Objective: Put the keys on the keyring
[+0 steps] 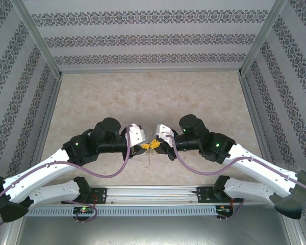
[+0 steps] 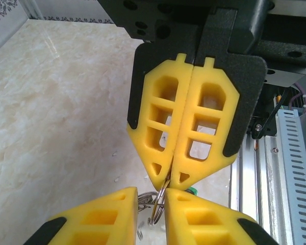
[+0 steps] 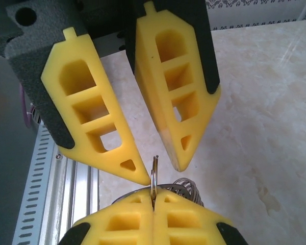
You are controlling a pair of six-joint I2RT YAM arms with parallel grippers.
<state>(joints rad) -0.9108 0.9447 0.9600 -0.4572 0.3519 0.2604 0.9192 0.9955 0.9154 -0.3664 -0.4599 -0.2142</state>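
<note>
Grey metal, pinched by very little: grips the keyring [image 3: 154,173] at its lower rim with the right gripper [image 3: 154,194], pads pressed flat together, ring upright and edge-on above the tips. Shows the green key [image 2: 192,191] just beneath those tips, well above the table [image 1: 143,97], with only a sliver of its head visible. Cannot tell whether already threaded on the ring or merely beside it. Straddles the free top of the ring with the left gripper [image 3: 161,172], jaws spread, one finger on each side, neither touching metal.

Risks a twist by closing off-centre: would shove the ring sideways and swivel it in that narrow pinch. Risks a drop too, with so little rim held; would likely come from tugging leftward before getting a firm hold, sending ring and key down to the table. Could also lose sight of the key under the crowded tips and misjudge where it hangs.

Meets nose to nose at the near middle of the table. Reaches inward from both bases, forearms angled toward each other, wrists roughly level, tips nearly interleaved well above the surface.
</note>
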